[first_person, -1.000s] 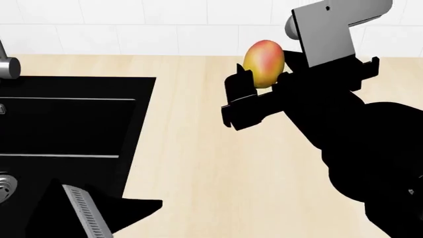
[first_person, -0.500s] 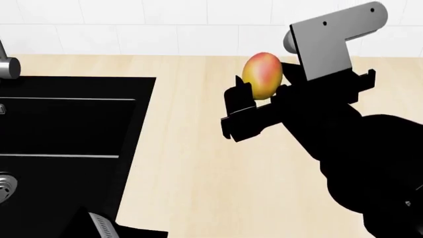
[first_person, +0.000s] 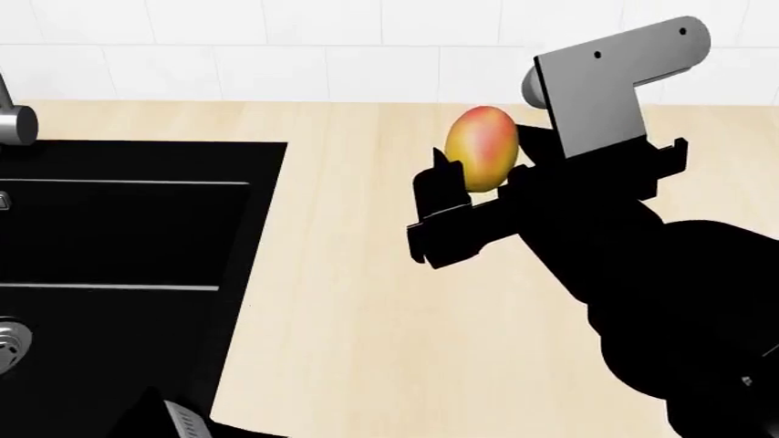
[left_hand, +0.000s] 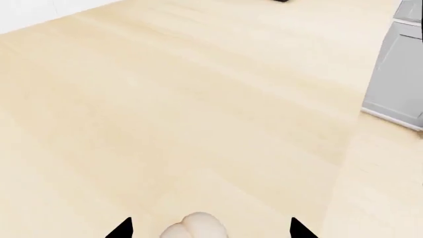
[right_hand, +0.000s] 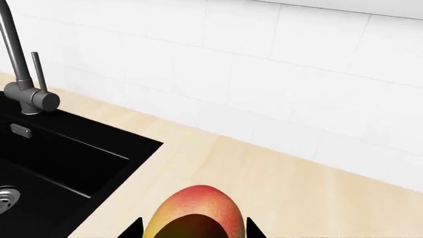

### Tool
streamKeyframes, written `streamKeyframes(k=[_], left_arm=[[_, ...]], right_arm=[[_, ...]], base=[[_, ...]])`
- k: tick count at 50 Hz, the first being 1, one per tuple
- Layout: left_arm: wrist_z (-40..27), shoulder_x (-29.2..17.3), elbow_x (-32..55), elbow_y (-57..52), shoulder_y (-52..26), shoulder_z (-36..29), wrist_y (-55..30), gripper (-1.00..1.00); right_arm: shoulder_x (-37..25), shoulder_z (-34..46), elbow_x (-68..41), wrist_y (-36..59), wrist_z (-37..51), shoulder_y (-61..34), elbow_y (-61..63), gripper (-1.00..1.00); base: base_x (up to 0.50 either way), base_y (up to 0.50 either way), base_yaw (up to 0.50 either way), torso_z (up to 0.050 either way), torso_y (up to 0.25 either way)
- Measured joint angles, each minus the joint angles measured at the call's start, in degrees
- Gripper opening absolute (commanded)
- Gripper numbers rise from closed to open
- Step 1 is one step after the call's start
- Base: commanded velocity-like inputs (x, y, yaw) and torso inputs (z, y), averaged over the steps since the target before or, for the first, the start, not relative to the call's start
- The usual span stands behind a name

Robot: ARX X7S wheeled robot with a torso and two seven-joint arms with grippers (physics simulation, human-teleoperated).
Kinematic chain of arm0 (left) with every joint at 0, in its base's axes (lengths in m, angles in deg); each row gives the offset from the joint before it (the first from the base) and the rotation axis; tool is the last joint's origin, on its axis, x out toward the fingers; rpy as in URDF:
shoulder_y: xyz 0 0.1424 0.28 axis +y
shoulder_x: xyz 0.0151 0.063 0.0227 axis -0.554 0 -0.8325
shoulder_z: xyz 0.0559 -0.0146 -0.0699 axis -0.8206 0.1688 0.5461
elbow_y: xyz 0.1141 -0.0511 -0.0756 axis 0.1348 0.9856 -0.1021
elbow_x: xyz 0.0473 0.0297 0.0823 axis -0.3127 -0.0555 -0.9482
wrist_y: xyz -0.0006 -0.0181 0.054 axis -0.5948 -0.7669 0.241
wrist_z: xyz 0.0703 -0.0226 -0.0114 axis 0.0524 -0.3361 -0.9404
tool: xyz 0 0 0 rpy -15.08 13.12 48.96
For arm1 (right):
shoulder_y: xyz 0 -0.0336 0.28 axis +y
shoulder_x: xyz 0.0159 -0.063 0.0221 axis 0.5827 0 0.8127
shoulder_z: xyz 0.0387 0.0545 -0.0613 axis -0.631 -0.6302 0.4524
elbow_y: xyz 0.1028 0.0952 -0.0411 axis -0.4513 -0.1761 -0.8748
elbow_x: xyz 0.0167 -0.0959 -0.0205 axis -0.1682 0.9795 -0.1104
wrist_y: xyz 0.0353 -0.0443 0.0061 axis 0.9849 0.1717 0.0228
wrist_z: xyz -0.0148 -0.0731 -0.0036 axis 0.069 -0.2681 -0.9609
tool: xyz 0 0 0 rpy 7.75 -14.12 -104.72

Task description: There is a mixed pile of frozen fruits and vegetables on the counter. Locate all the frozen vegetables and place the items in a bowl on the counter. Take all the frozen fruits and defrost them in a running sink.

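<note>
- Mango point(first_person: 482, 149), yellow-green with a red blush, sits pinched in the right tool point(first_person: 477, 173), held in the air above the beige tabletop point(first_person: 353, 301) and to the right of the black sink point(first_person: 122, 237) in the head view.
- One dark finger point(first_person: 436, 187) presses the mango's left flank; the other side of the fruit lies against the black tool body, under a grey bracket point(first_person: 608, 78).
- The right wrist view shows the same mango point(right_hand: 195, 213) close against the camera, its red top uppermost, flanked by two black fingertips point(right_hand: 135, 229) that close on its sides.
- Beyond the mango in that view lie the tabletop point(right_hand: 278, 183), the sink point(right_hand: 59, 163) with its steel drain point(right_hand: 7, 196) at the edge, the steel faucet point(right_hand: 26, 94) and a white tiled wall point(right_hand: 264, 74).
- In the head view the sink shows a thin rack line across the basin, and the drain point(first_person: 7, 345) peeks in at the picture's left edge.
- The left wrist view shows an off-white roundish fruit point(left_hand: 195, 227) with a dimple between the black fingertips point(left_hand: 122, 229) of the left tool point(left_hand: 210, 229); the tips stand apart from the fruit's sides, and I cannot tell whether they grip it.
- Behind that fruit spreads the light wood-look tabletop point(left_hand: 165, 109), with a grey cabinet point(left_hand: 396, 74) at one side.
- Only a dark, ridged sliver of the left arm point(first_person: 177, 422) shows at the bottom of the head view.
</note>
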Motion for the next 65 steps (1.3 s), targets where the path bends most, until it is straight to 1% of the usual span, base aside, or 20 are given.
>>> streamKeyframes(k=[16,46,47,58,65], left_arm=[[1.41,-0.06,-2.27,2.42,0.85,-1.8,-0.58,1.0],[7.07,4.17,-12.98,10.92,0.95,-8.49,-0.7,1.0],[7.09,4.27,-13.17,10.99,0.89,-8.58,-0.71,-1.0],[6.66,4.99,-13.18,10.71,0.22,-8.98,-1.01,-1.0],[4.96,4.62,-12.05,9.65,-0.68,-7.6,-0.94,-1.0]], right_arm=[[-0.16,0.16,-0.38,-0.22,0.0,0.67,0.03,-1.0],[-0.68,0.13,-1.13,-1.17,0.19,3.02,0.65,-1.0],[-0.71,0.12,-1.13,-1.23,0.18,3.11,0.65,-1.0],[-0.96,0.16,-1.03,-1.88,0.09,3.84,0.68,-1.0],[-1.06,0.29,-0.99,-2.06,0.14,4.06,0.75,-1.0]], base=[[0.0,0.0,0.0,0.0,0.0],[0.0,0.0,0.0,0.0,0.0],[0.0,0.0,0.0,0.0,0.0],[0.0,0.0,0.0,0.0,0.0],[0.0,0.0,0.0,0.0,0.0]])
